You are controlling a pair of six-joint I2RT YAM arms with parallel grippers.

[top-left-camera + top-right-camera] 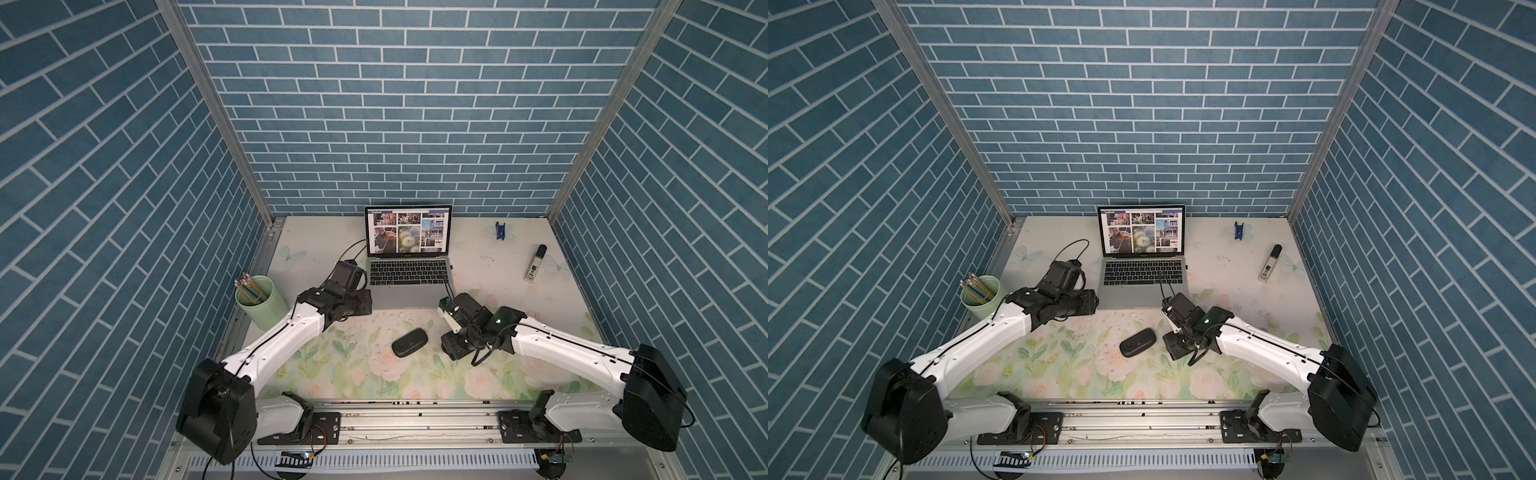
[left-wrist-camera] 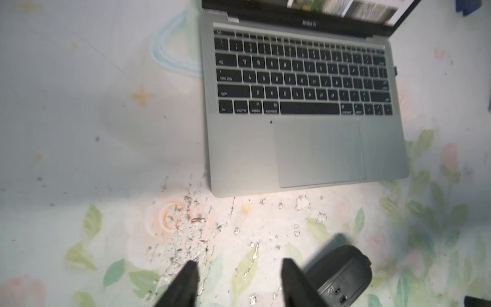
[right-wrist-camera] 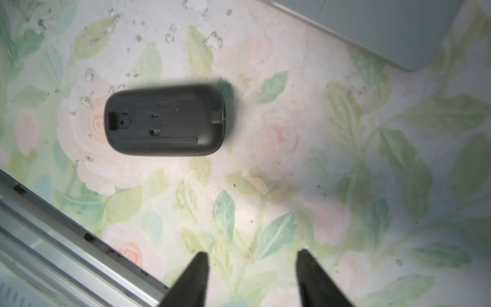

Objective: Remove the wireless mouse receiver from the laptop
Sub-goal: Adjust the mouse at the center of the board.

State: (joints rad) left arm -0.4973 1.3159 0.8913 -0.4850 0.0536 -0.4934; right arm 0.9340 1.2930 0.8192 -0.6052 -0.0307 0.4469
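Barely begun: wireless mouse receiver (image 2: 395, 70) sits plugged in laptop (image 2: 239, 154) side. Left gripper (image 2: 239, 265) and right gripper (image 3: 252, 255) parted, empty. Whole pull left.

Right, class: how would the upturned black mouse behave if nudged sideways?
The mouse lies underside up, so it probably rests on a curved back and may rock or spin. Its smooth shell looks rigid, likely slippery to pinch.
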